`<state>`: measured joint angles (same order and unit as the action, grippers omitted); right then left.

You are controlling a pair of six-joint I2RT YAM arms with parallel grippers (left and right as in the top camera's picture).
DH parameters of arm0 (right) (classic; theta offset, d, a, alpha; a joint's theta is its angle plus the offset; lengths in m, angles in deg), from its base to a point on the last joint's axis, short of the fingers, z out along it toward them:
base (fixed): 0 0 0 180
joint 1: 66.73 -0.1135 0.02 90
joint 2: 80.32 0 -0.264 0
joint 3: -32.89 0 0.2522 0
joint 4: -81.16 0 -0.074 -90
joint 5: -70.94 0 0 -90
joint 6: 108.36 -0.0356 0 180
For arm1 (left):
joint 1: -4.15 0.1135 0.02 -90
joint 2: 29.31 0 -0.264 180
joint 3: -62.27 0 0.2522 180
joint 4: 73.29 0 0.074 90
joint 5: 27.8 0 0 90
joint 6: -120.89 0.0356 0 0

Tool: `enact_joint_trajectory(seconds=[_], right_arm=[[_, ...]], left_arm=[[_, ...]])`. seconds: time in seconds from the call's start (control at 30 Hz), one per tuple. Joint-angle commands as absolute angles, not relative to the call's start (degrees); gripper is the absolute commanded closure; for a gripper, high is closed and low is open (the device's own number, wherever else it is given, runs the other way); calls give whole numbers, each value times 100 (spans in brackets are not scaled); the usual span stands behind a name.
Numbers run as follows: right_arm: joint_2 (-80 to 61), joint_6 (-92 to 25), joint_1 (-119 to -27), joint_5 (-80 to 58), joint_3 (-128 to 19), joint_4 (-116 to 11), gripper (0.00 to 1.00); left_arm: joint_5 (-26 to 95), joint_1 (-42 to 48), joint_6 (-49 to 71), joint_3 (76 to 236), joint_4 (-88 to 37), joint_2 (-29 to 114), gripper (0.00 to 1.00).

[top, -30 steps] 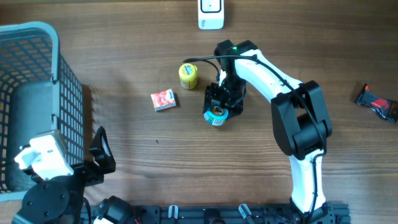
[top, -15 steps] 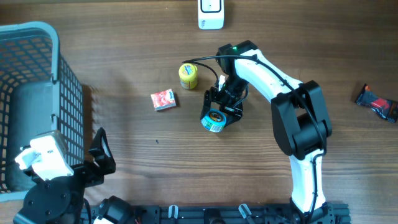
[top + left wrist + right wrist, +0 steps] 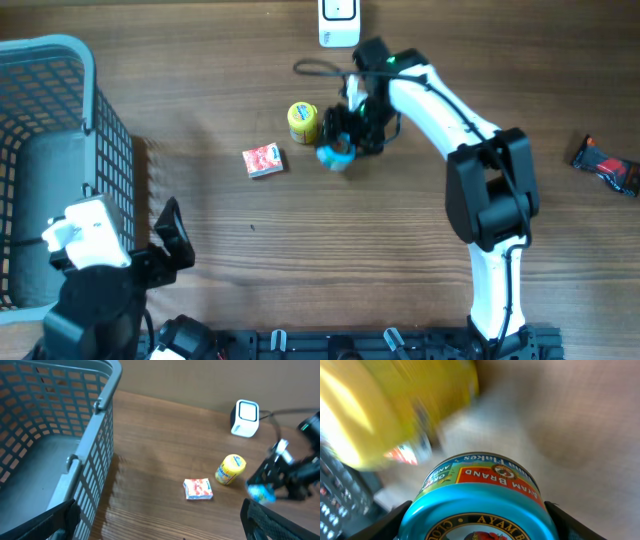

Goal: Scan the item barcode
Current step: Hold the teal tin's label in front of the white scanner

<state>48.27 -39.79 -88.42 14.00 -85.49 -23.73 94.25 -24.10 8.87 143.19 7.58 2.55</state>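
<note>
Right claw (image 3: pixel 342 135) has the blue can (image 3: pixel 477 505) clamped, next to the yellow tub (image 3: pixel 303 121). Left claw (image 3: pixel 160 527) is spread wide, empty.

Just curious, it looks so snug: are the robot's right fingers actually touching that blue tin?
Touching. The right wrist view shows the fingers pressed against both sides of the blue tin.
</note>
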Motion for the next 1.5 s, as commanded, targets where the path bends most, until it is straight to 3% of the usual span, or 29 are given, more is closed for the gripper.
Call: enact_joint_trajectory(seconds=[0.0,0.87,1.13,1.47], right_arm=[[4866,-3774,-8702,519,-8844,-2690,64],[5273,-3004,-8702,-2073,-8811,-8065,62],[5754,-2589,-8713,-2121,-8811,-9453,65],[6093,-2589,-8792,-2121,-8811,-10668,60]], left_arm=[[9421,-2450,790,14337,760,550,0],[9294,-2450,725,14337,605,924,0],[9292,-2450,723,14337,610,1016,0],[9292,-2450,723,14337,612,1018,0]])
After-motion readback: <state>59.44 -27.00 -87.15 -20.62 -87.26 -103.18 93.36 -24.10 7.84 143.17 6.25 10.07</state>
